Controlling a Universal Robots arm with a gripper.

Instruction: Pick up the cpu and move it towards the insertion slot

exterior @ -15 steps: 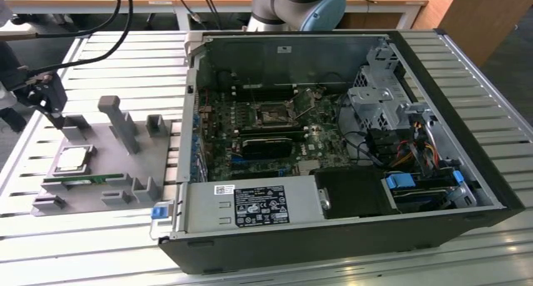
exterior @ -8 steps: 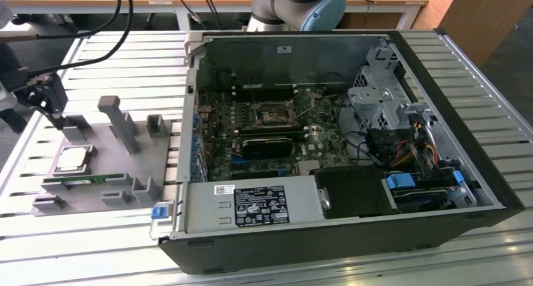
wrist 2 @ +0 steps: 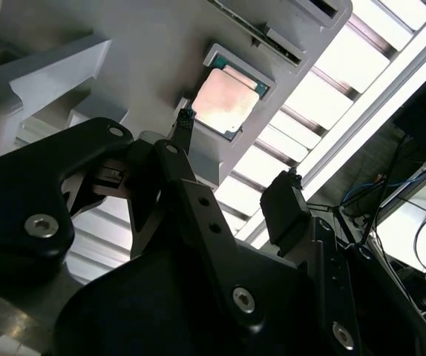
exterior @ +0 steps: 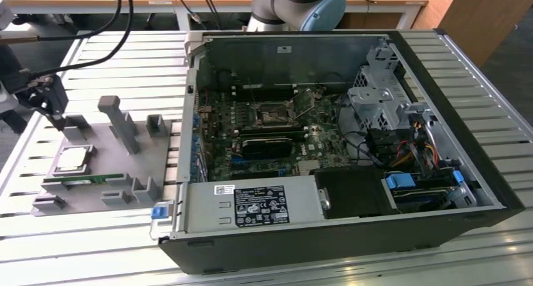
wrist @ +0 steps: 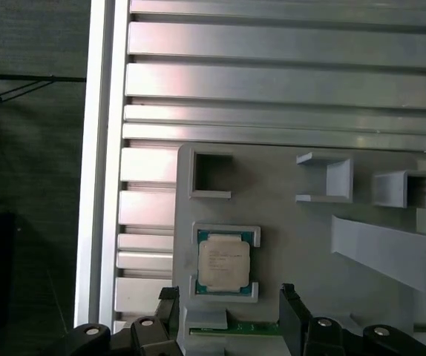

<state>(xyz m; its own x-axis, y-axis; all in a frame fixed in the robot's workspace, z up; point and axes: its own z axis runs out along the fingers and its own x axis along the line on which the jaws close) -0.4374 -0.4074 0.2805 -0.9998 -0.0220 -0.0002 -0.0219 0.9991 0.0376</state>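
The cpu (exterior: 72, 159) (wrist 2: 224, 100) (wrist: 224, 265), a flat square chip with a shiny metal top, lies in a shallow seat on the grey fixture plate (exterior: 117, 173). My gripper (exterior: 52, 108) (wrist 2: 235, 167) (wrist: 229, 304) hangs above the fixture's far end, at the exterior view's left, a short way from the chip. It is open, and its black fingers (wrist: 289, 305) hold nothing. The insertion slot (exterior: 273, 115), a dark square socket in a metal frame, sits on the green board inside the open computer case.
Tall grey posts (exterior: 123, 125) rise from the fixture beside the chip. A narrow green memory stick (exterior: 79, 180) (wrist: 235, 327) lies just in front of it. The case wall (exterior: 193, 111) stands between fixture and socket. Everything rests on a slatted aluminium table (exterior: 117, 55).
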